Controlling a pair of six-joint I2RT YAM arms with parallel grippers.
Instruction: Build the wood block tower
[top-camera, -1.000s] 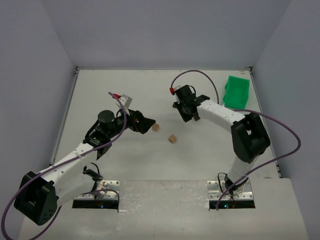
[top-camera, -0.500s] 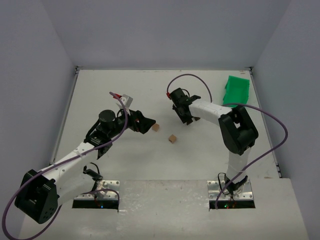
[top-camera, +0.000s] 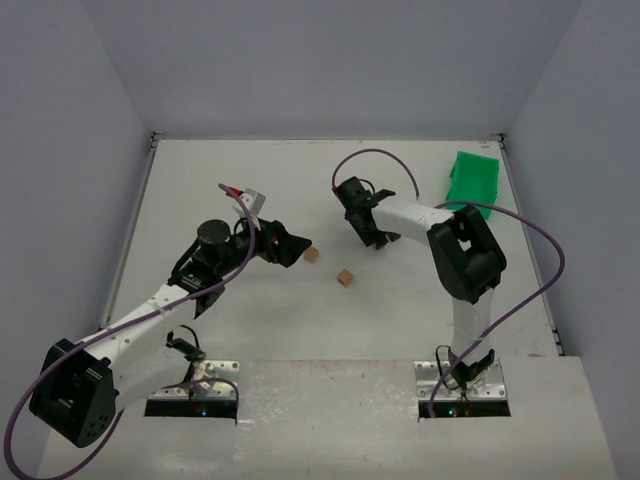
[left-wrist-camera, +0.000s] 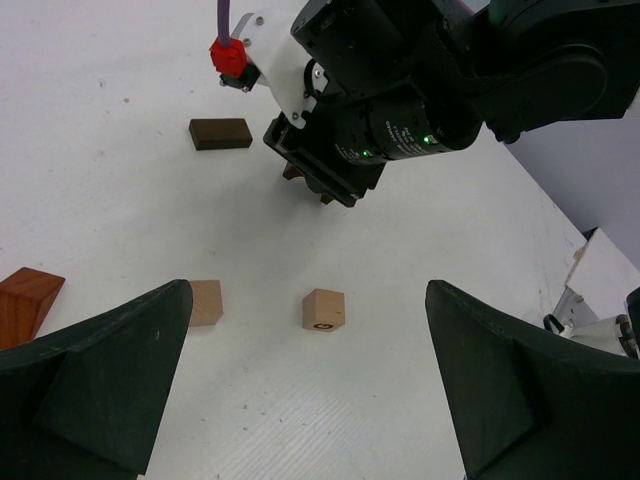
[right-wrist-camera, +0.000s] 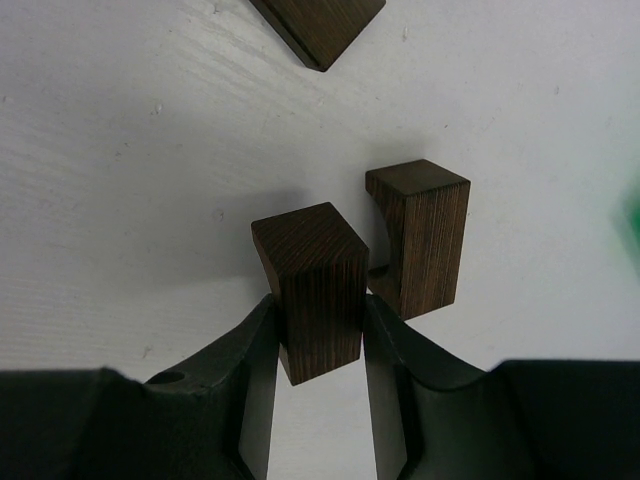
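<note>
My right gripper (top-camera: 372, 236) (right-wrist-camera: 318, 325) is shut on an upright dark brown block (right-wrist-camera: 314, 285) at the table's middle back. A second dark brown block (right-wrist-camera: 420, 238), with a notch, stands just right of it, close beside it. A flat dark block (right-wrist-camera: 320, 25) lies beyond. My left gripper (top-camera: 297, 250) (left-wrist-camera: 305, 288) is open and empty. Two light tan blocks (top-camera: 311, 254) (top-camera: 345, 277) lie before it, also in the left wrist view (left-wrist-camera: 205, 302) (left-wrist-camera: 324, 309). A reddish-brown block (left-wrist-camera: 25, 300) lies at that view's left edge.
A green plastic bin (top-camera: 472, 183) stands at the back right. The right arm's wrist and cable (left-wrist-camera: 400, 90) hang over the dark blocks. A flat dark block (left-wrist-camera: 220, 133) lies left of that wrist. Walls close in the table on three sides.
The right wrist has shifted a little left and down, and its forearm has swung. The left arm and the tan blocks have not moved.
</note>
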